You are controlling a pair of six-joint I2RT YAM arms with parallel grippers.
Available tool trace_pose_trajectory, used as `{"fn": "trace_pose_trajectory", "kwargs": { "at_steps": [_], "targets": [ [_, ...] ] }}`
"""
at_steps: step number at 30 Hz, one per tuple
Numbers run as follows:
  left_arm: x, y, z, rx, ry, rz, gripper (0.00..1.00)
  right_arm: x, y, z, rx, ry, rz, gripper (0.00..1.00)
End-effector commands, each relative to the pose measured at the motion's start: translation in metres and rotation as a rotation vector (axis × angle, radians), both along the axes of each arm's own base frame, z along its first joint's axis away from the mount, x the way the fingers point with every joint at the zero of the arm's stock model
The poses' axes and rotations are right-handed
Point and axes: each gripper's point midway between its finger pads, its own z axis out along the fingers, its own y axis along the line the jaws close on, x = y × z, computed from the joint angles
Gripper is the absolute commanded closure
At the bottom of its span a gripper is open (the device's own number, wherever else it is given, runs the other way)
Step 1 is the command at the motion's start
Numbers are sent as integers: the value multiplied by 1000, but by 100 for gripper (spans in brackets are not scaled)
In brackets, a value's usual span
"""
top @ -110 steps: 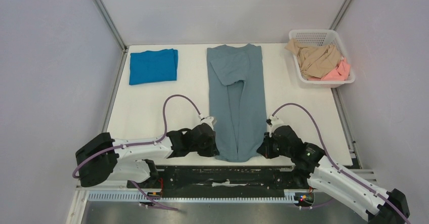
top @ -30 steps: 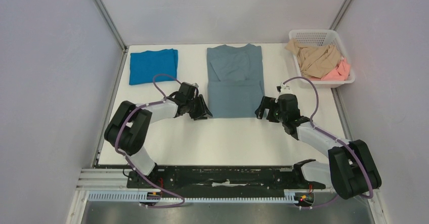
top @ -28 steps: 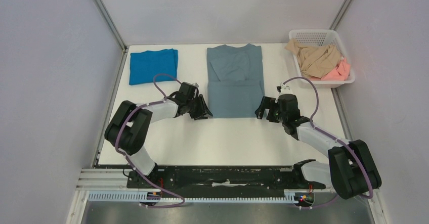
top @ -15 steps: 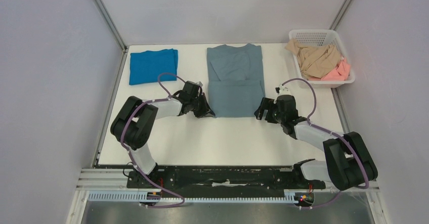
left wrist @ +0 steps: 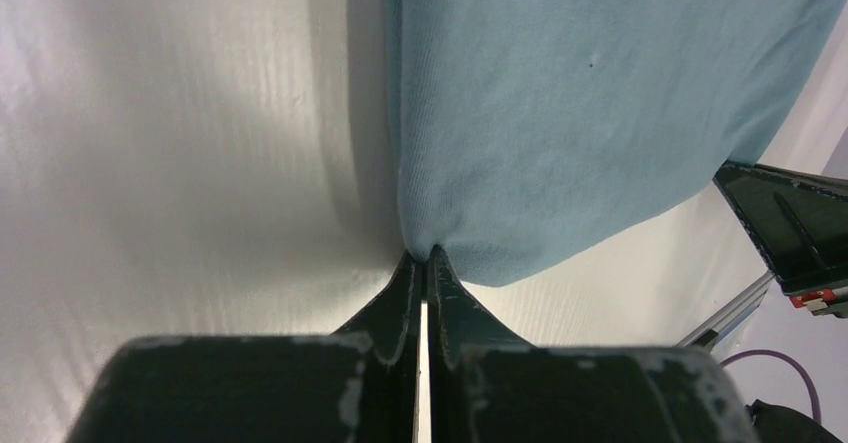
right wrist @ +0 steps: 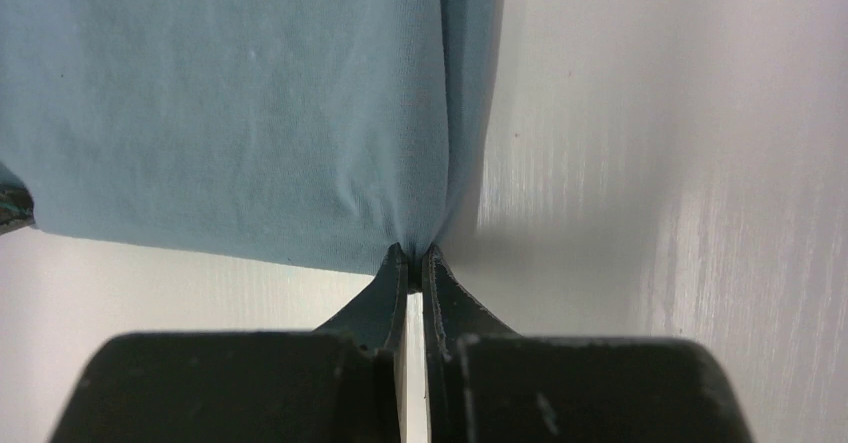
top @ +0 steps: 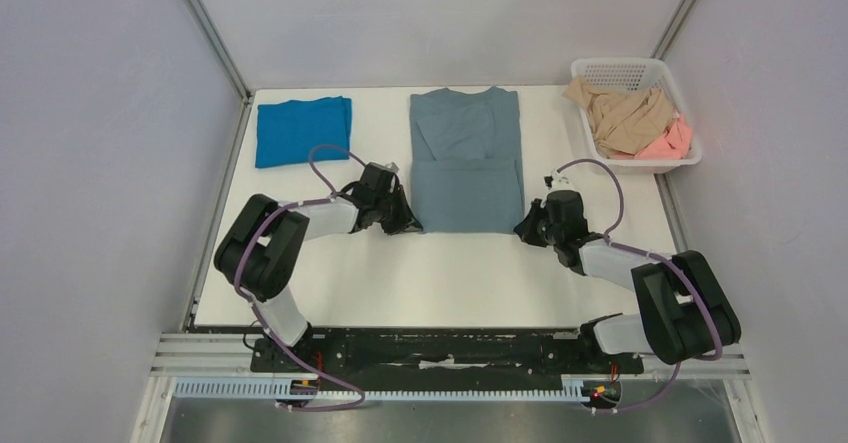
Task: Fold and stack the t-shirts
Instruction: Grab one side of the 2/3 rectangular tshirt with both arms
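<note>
Left gripper (left wrist: pixel 421 255) and right gripper (right wrist: pixel 414 253), low over the white table (top: pixel 450 273), each pinch a near corner of the folded grey-blue t-shirt (top: pixel 467 163), with a folded bright blue t-shirt (top: pixel 303 130) well to its left and a white basket (top: pixel 600 68) holding the tan t-shirt (top: pixel 620 113) and pink t-shirt (top: pixel 668 145) at the far right corner.

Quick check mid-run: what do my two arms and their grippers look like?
The left arm and right arm have white links with chunky black joints; a looping purple cable runs along each. The left gripper and right gripper have black tapered fingers, scuffed pale at the edges.
</note>
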Motion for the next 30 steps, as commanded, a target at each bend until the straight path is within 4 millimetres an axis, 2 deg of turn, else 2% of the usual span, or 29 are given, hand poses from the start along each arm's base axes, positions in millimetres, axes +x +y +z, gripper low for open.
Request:
{"fn": "trace_pose_trajectory", "kwargs": {
  "at_steps": [1, 7, 12, 14, 17, 20, 24, 27, 30],
  "targets": [
    [-36, 31, -25, 152, 65, 22, 98, -28, 2, -10, 26, 51, 43, 100],
    [-95, 46, -24, 226, 62, 24, 98, -94, 8, -22, 82, 99, 133, 100],
    [-138, 54, -15, 252, 18, 18, 98, -141, -7, -28, 15, 176, 170, 100],
    [-156, 49, -13, 234, -6, -15, 98, -155, -4, -27, 37, 191, 202, 100],
    [-167, 38, -11, 166, -23, -29, 98, -168, 7, -19, 108, 204, 247, 100],
    [-175, 31, -2, 139, -48, -48, 98, -162, 8, -8, 115, 146, 243, 100],
    [-173, 30, 14, 129, -93, -44, 98, -148, 8, 12, 106, 83, 232, 100],
    [-163, 23, 38, 95, -153, -39, 98, -128, 11, 35, 123, -5, 193, 100],
    [-147, 18, 71, 78, -251, -26, 98, -105, 18, 71, 168, -120, 177, 100]
  ]
}}
